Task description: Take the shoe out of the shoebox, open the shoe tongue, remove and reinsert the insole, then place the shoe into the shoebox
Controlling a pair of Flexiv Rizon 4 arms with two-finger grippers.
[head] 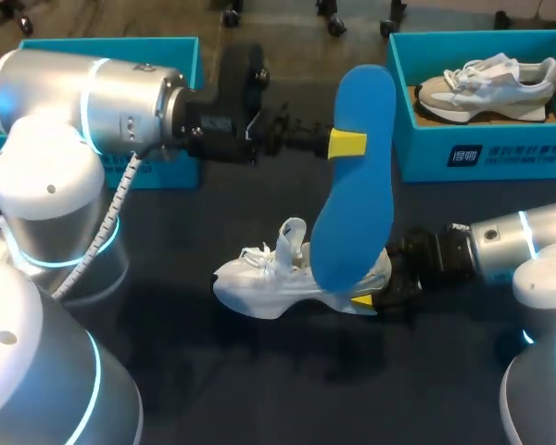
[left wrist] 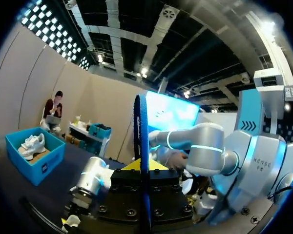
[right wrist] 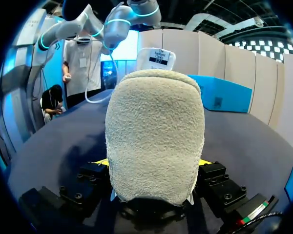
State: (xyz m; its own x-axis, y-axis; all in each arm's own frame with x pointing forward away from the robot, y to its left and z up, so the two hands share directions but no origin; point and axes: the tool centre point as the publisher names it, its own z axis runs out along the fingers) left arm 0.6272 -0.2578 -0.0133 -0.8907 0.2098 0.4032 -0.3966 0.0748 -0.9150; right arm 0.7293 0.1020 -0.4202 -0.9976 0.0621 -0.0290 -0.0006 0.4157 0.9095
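A blue insole [head: 357, 176] stands nearly upright over the table, and my left gripper [head: 347, 144] is shut on its upper part. The insole's lower end hangs above the white shoe [head: 269, 273], which lies on the dark table with its tongue raised. My right gripper [head: 371, 295] is shut on the shoe's heel. In the left wrist view the insole [left wrist: 141, 141] shows edge-on between the jaws of the left gripper [left wrist: 144, 168]. The fuzzy heel [right wrist: 154, 131] fills the right gripper [right wrist: 154, 165] in the right wrist view.
A teal shoebox [head: 500, 153] at the back right holds a grey and white shoe [head: 486, 88]. A second teal box [head: 37, 46] sits at the back left, mostly behind my left arm. Bare dark table lies in front of the shoe.
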